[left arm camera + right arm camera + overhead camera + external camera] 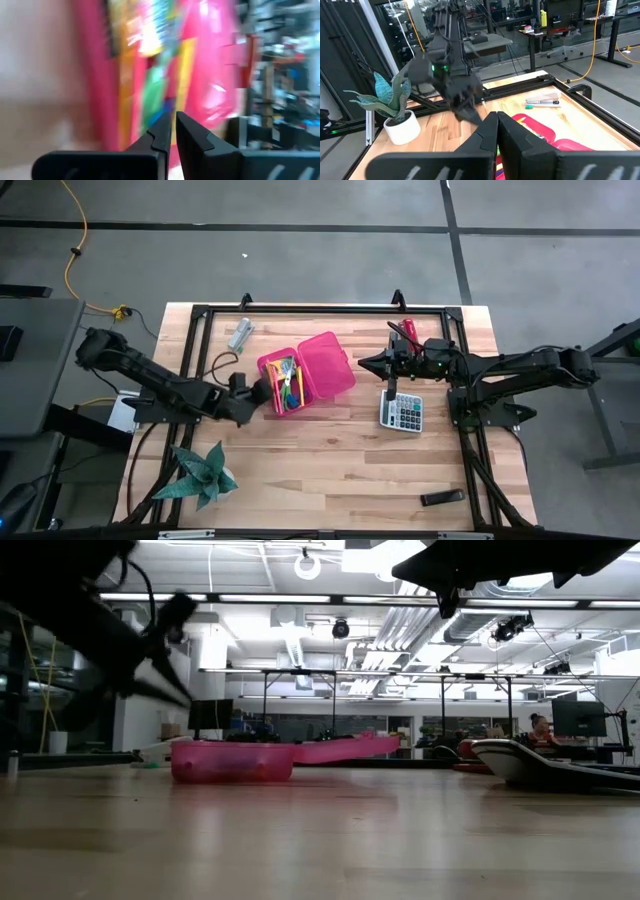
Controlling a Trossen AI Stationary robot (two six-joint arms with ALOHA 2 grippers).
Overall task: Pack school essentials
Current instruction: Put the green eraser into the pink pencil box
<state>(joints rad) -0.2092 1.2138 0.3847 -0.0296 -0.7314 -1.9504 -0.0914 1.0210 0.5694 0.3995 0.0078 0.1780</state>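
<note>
An open pink pencil case (305, 370) lies mid-table, and its tray half holds the school essentials (284, 380), a colourful bundle of stationery. The flat lid half (330, 362) spreads toward the right. My left gripper (262, 390) is shut, at the tray's left near corner and raised above the table (183, 608). Its wrist view looks down on the stationery (150, 65), blurred. My right gripper (375, 363) is shut and hovers high beside the lid's right edge, above the table.
A grey calculator (402, 412) lies right of the case, below my right arm. The red stapler (405, 330) is near the far right edge. A marker (240, 333) lies far left, a potted plant (205, 475) near left, and a small black object (442, 498) near right.
</note>
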